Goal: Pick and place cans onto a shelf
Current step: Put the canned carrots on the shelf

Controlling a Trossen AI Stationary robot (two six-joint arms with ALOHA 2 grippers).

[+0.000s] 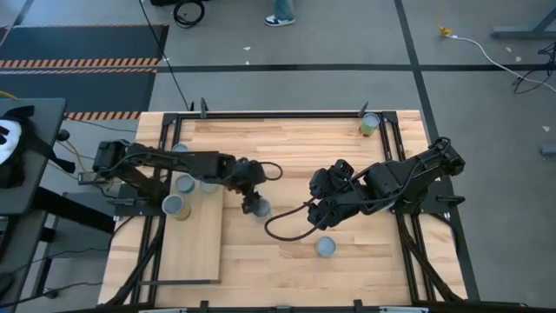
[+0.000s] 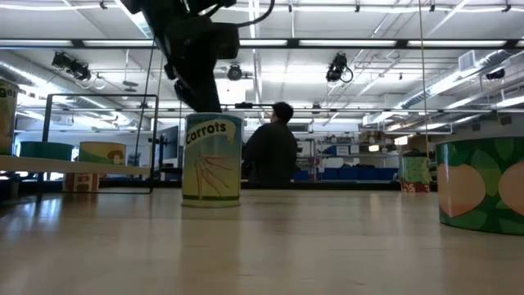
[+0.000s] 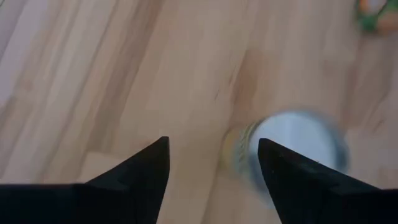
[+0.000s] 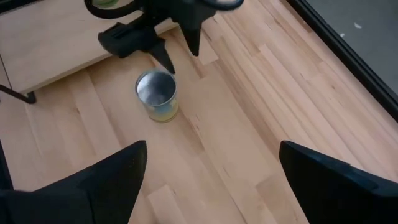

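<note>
Shelf (image 1: 195,252): three cans shelved. Desk: four cans left. My left claw (image 1: 253,198), open, hovers above carrots can (image 1: 257,209); right claw (image 1: 323,209) open, waiting.

Butcher-block table (image 1: 347,269): shelf (image 1: 195,248) w/ 3 cans (image 1: 174,207); 4 more cans on bare top.

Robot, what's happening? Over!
Left end effector open above carrots can, not gripping. Right end effector open, waiting nearby. Three cans on shelf. Nothing blocking.
</note>
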